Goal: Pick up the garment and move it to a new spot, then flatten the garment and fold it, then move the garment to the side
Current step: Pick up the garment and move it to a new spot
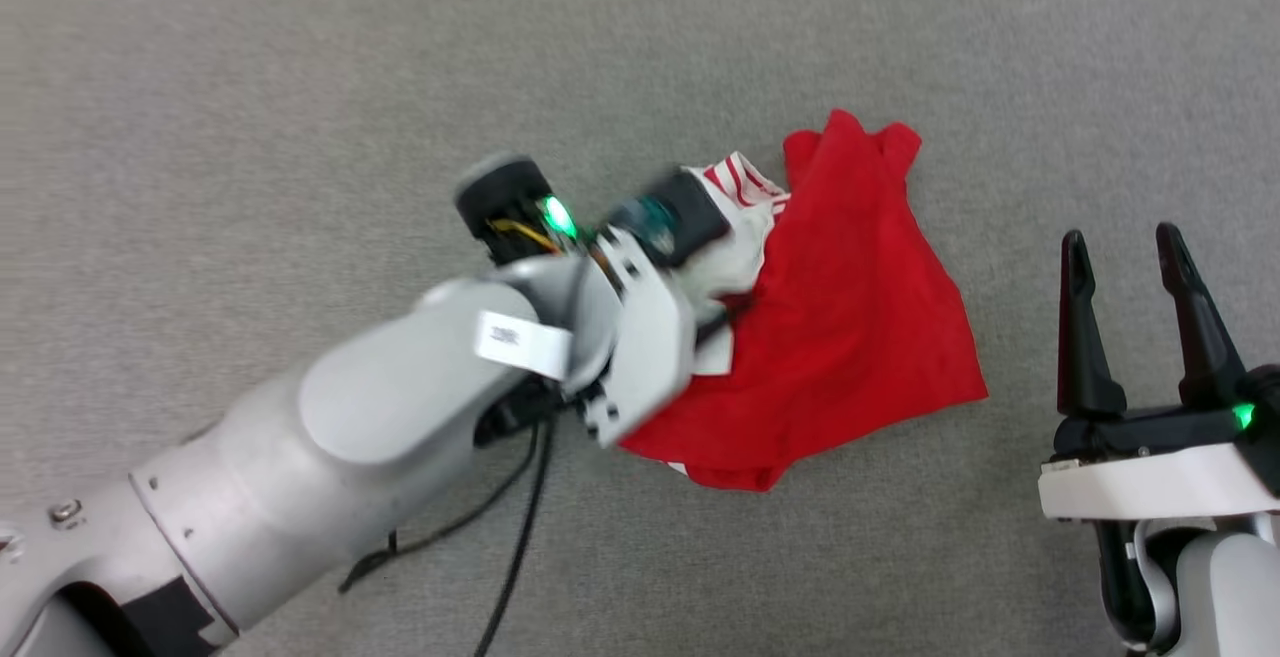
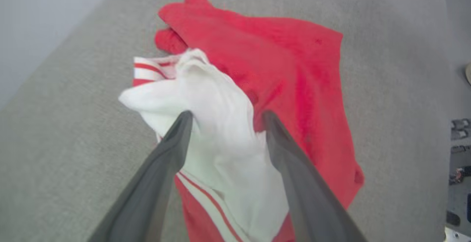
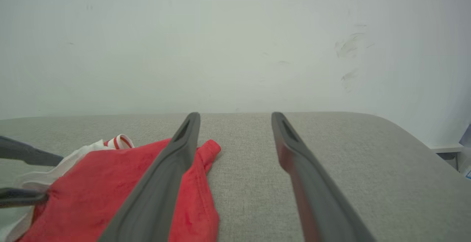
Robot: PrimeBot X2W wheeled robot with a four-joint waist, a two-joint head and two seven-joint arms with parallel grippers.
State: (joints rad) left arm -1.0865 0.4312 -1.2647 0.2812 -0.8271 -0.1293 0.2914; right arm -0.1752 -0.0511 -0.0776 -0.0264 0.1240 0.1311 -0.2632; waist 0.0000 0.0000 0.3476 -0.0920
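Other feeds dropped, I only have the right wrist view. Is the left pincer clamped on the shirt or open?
Observer: Open. In the left wrist view the left pincer has its fingers wide apart, with the bunched white sleeve of the garment between them.
Operator: Shirt flattened?
Observer: No. The head view shows it crumpled, an uneven red patch with the sleeve bunched at its left side.
Operator: Right pincer touching it?
Observer: No. The head view has the right pincer off to the garment's right, with grey surface showing between them.
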